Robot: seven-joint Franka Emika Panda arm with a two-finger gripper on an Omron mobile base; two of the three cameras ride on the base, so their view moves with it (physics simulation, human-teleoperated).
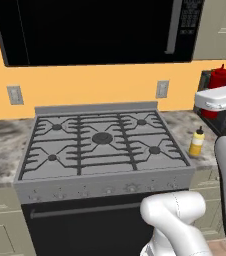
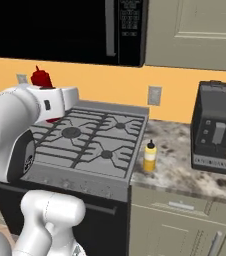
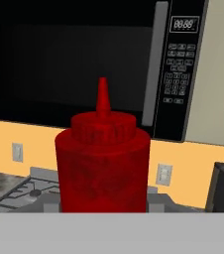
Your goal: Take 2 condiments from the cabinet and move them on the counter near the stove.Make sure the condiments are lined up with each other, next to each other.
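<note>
In front of the stove, at about six o'clock from it, the gripper (image 1: pixel 216 102) is clenched on the red bottle (image 3: pixel 102 166), held upright in the air with its nozzle up; the yellow bottle (image 2: pixel 149 156) stands upright on the counter just beside the stove's right edge; at three o'clock from it sits a dark coffee machine (image 2: pixel 213 127); a black microwave (image 1: pixel 95 27) hangs at twelve o'clock over the stove
</note>
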